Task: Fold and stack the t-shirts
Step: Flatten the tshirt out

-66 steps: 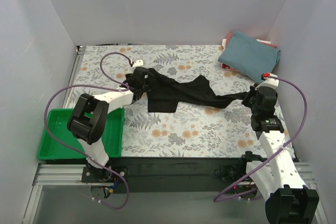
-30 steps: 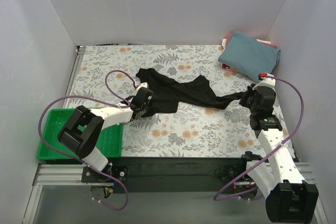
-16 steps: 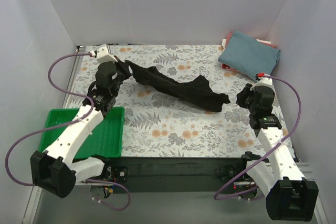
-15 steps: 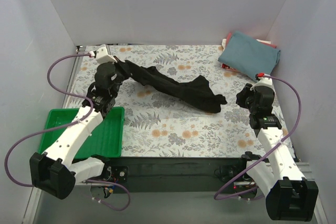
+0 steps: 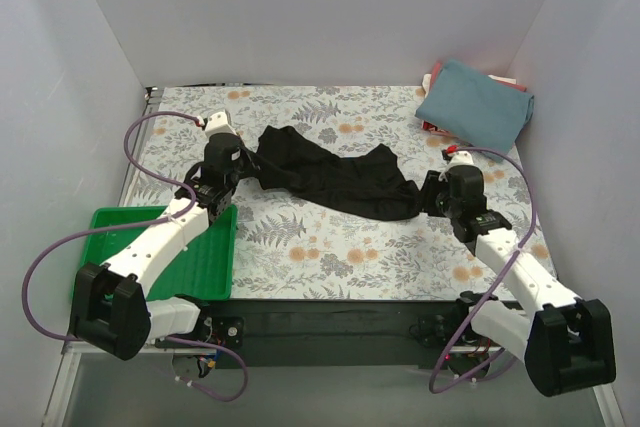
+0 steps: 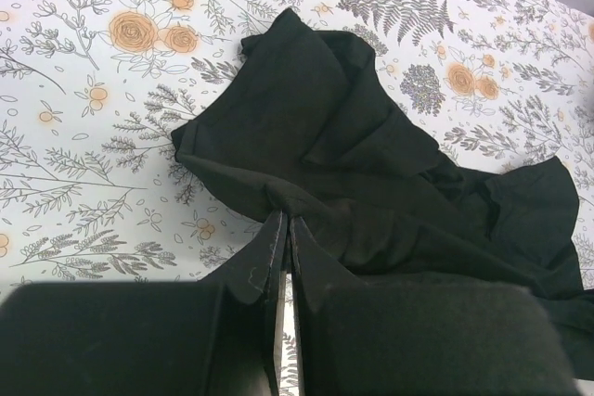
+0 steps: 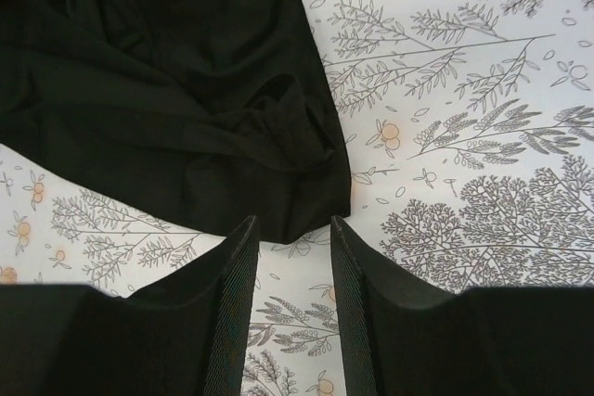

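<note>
Now crumpled black cloth t-shirt runs left-right: left jaws pinch one end, right jaws spread at the other.

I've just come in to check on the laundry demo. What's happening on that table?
The robot is working on a crumpled black t-shirt lying on the floral table. The left pincer is shut on the shirt's left edge. The right pincer stands open at its right end, gripping nothing. A folded teal t-shirt sits in the far right corner on top of red cloth.
</note>
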Tool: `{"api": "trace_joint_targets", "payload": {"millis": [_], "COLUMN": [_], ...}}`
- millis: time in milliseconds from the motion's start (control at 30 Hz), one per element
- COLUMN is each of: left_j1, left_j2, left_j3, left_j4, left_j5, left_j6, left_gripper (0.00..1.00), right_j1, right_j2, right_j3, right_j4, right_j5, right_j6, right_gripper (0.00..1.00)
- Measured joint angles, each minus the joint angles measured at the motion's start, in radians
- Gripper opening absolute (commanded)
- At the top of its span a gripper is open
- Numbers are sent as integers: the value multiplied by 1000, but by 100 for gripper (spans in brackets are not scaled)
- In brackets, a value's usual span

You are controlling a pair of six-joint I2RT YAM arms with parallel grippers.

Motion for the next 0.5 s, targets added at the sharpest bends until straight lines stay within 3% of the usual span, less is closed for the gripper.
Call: {"api": "trace_joint_targets", "payload": {"millis": [500], "left_j1": [8], "left_j2": [-2], "left_j3": [0], "left_j4": [-1], "left_j5": [-32], "left_j6": [14], "left_gripper": [0], "right_j1": [17], "right_j2": [237], "right_j3": [48], "right_j4": [104], "right_j5": [-1], "right_j6": [14], "right_gripper": [46]}}
